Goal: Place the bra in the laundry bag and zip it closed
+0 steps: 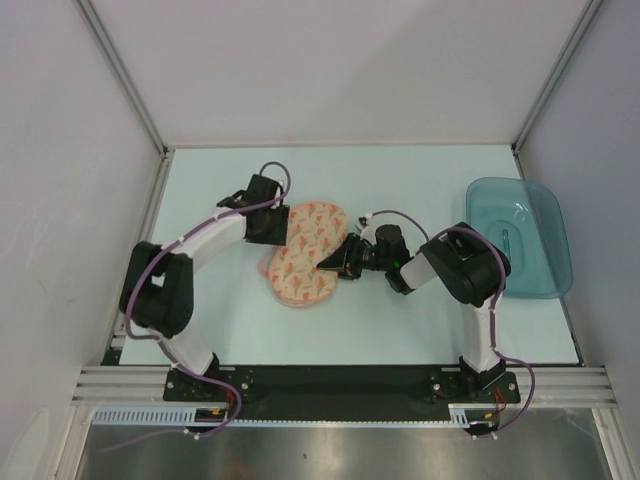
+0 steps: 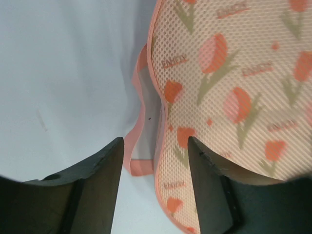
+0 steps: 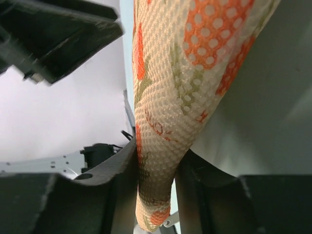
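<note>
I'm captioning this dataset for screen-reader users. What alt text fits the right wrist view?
The right end effector pinches a fold of the peach mesh laundry bag, printed with orange tulips, between its two dark fingers. A dark machine part fills the upper left corner against a pale background.

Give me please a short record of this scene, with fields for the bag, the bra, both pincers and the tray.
laundry bag: lies on the table, between both arms
bra: not in view
left pincer: open, at the bag's left edge, clamping nothing
right pincer: pinches the bag's mesh fabric
teal tray: at the table's right side, apart from the bag
</note>
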